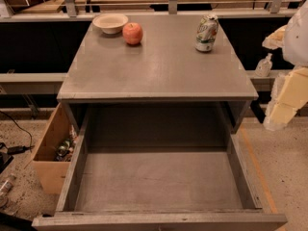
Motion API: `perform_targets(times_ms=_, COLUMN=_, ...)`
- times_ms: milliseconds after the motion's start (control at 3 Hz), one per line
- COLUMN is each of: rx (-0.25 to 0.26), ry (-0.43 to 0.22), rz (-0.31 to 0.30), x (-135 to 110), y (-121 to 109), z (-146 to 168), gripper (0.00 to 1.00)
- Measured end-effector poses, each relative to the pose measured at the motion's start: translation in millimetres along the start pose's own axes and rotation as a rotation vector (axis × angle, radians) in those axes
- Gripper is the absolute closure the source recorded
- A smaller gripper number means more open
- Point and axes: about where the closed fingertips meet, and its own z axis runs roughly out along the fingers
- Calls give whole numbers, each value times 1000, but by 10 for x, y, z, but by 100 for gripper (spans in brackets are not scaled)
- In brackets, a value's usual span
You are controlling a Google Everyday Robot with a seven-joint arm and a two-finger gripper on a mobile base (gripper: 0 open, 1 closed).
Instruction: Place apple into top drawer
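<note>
The apple (133,33), red-orange and round, sits on the grey cabinet top (159,66) at the back left, next to a beige bowl (110,23). The top drawer (159,179) is pulled wide open below the cabinet top, and its flat grey bottom holds nothing. My gripper (284,105) shows as pale yellow and white shapes at the right edge of the view, beside the cabinet's right side. It is well away from the apple and holds nothing that I can see.
A green-white can (207,33) stands upright at the back right of the cabinet top. A brown cardboard box (50,153) with items inside stands on the floor left of the drawer. A small clear bottle (263,65) sits on a ledge at right.
</note>
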Motion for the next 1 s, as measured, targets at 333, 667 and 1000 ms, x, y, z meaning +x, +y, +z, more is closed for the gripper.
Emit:
perform_targets(times_ms=333, rx=0, ry=0, rz=0, x=0, y=0, z=0, gripper=0)
perform_targets(times_ms=667, rx=42, ry=-46, rz=10, x=-74, y=-114, z=92, gripper=0)
perform_targets(times_ms=1000, rx=83, ry=-193, rz=83, x=-275, y=-447, z=471, gripper=0)
